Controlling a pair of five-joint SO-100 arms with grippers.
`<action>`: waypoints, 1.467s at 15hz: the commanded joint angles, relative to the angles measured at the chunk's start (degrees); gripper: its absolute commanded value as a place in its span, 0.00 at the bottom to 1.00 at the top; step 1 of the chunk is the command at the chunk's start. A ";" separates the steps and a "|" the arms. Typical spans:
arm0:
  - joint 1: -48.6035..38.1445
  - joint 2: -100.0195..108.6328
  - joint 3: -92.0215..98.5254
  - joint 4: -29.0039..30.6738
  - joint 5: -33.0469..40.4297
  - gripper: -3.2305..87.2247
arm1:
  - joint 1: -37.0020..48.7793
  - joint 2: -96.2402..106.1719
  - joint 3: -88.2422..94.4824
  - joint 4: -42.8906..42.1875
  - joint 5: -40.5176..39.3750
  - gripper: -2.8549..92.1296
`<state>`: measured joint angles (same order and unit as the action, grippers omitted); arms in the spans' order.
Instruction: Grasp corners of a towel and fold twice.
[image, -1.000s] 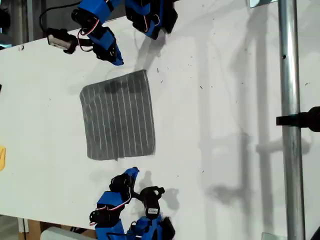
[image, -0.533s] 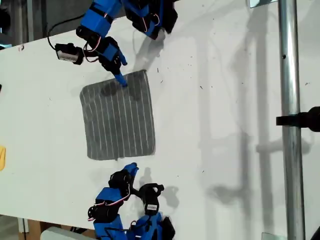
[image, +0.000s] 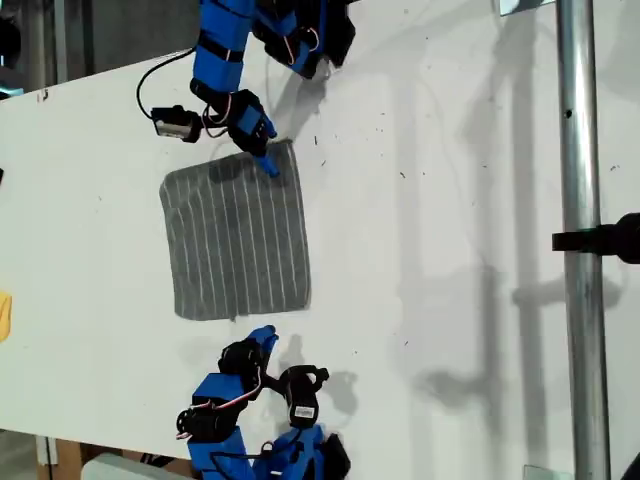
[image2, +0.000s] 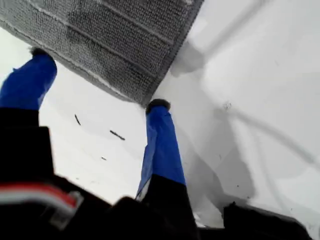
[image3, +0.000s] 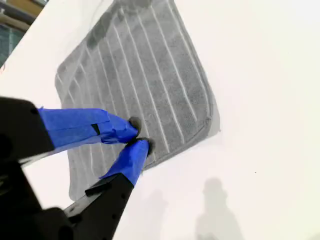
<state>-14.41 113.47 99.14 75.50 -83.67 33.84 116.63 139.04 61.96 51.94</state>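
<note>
Exterior view shows the towel (image: 238, 240) lying flat on the white table (image: 450, 200). At one of the corners (image2: 150, 92), my first gripper (image2: 98, 79) has its jaws spread apart. My second gripper (image3: 138, 135) is closed (nothing held), near the opposite edge.

The towel (image: 238, 238) lies flat on the white table (image: 450, 200), its stripes running twelve to six in the exterior view. My first gripper (image: 268, 160) is right at its one o'clock corner (image: 288, 150). My second gripper (image: 262, 338) sits just off the six o'clock edge, clear of the cloth.
</note>
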 joint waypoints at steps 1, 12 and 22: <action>0.79 0.18 -2.55 0.53 -0.09 0.06 | -2.46 -7.21 -2.72 -3.43 2.20 0.41; 0.00 -5.10 -4.66 -1.23 6.24 0.21 | -6.42 -10.90 -8.61 -5.36 3.78 0.03; -1.67 -41.48 -30.06 2.37 18.37 0.38 | -6.59 -6.86 -7.82 -4.57 4.22 0.03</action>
<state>-15.64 74.09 72.77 79.45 -63.81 27.77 106.88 134.38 57.22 55.37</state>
